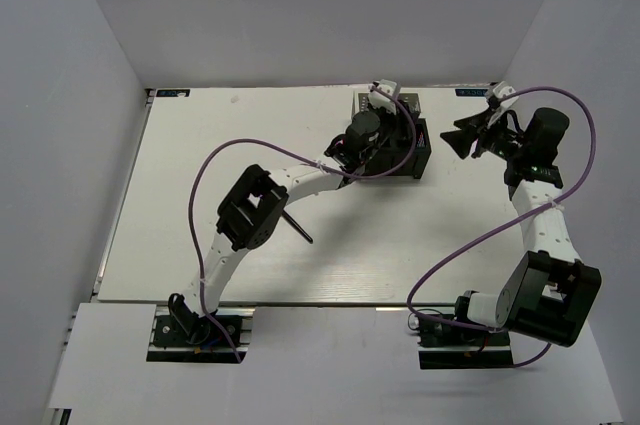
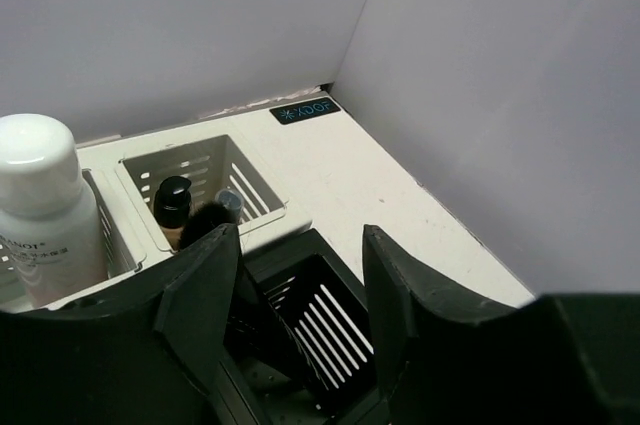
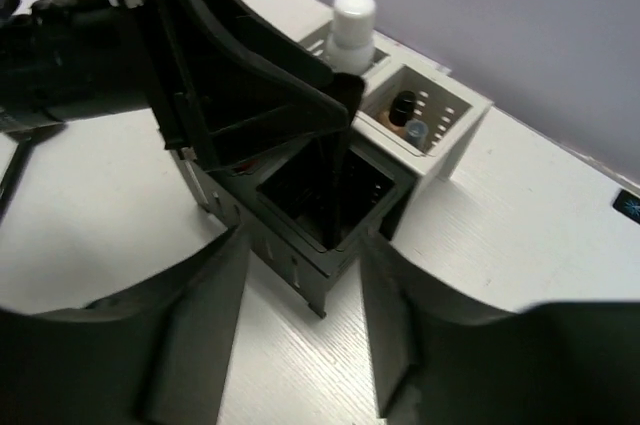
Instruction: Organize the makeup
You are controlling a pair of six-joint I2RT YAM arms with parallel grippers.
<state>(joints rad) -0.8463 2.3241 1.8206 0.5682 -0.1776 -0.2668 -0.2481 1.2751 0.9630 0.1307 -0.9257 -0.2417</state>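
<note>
My left gripper (image 1: pixel 396 129) hangs open over the black organizer compartment (image 2: pixel 318 317), with nothing between its fingers (image 2: pixel 205 290). A thin dark stick (image 3: pixel 334 180) stands in that compartment, under the left gripper (image 3: pixel 335 110). In the white tray beside it stand a white-capped bottle (image 2: pixel 42 207), a tan foundation bottle with a black cap (image 2: pixel 171 209) and a second one (image 2: pixel 229 201), plus a dark brush tip (image 2: pixel 199 222). A thin dark pencil (image 1: pixel 298 224) lies on the table by the left arm. My right gripper (image 1: pixel 463 137) is open and empty to the right of the organizer (image 3: pixel 320 207).
The organizer (image 1: pixel 414 153) stands at the back of the white table, near the rear wall. The right wall is close behind the right arm. A blue-lettered label (image 2: pixel 305 109) sits in the table's far corner. Purple cables loop over both arms.
</note>
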